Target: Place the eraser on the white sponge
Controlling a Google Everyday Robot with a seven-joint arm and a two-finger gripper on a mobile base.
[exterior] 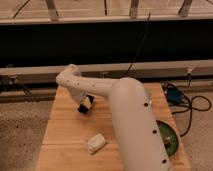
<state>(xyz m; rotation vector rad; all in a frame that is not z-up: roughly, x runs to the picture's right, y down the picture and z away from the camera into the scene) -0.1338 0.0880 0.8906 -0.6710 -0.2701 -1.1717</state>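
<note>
While the white sponge [95,143] lies on the wooden table [62,132], the end effector [85,106] hangs behind it, well apart, and grips the black eraser [83,108] above the table.

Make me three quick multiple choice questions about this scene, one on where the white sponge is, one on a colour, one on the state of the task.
1. Where does the white sponge lie?
A. on the wooden table, nearer the camera than the gripper
B. on the green plate
C. on the floor

2. What colour is the plate at the table's right edge?
A. red
B. green
C. white

3. How does the task stand?
A. the eraser lies on the sponge
B. nothing lies on the sponge yet
C. the sponge is lifted

Answers: 1 A, it lies on bare wood below the gripper. 2 B, its rim shows green. 3 B, the sponge's top is bare while the gripper hangs behind it.
</note>
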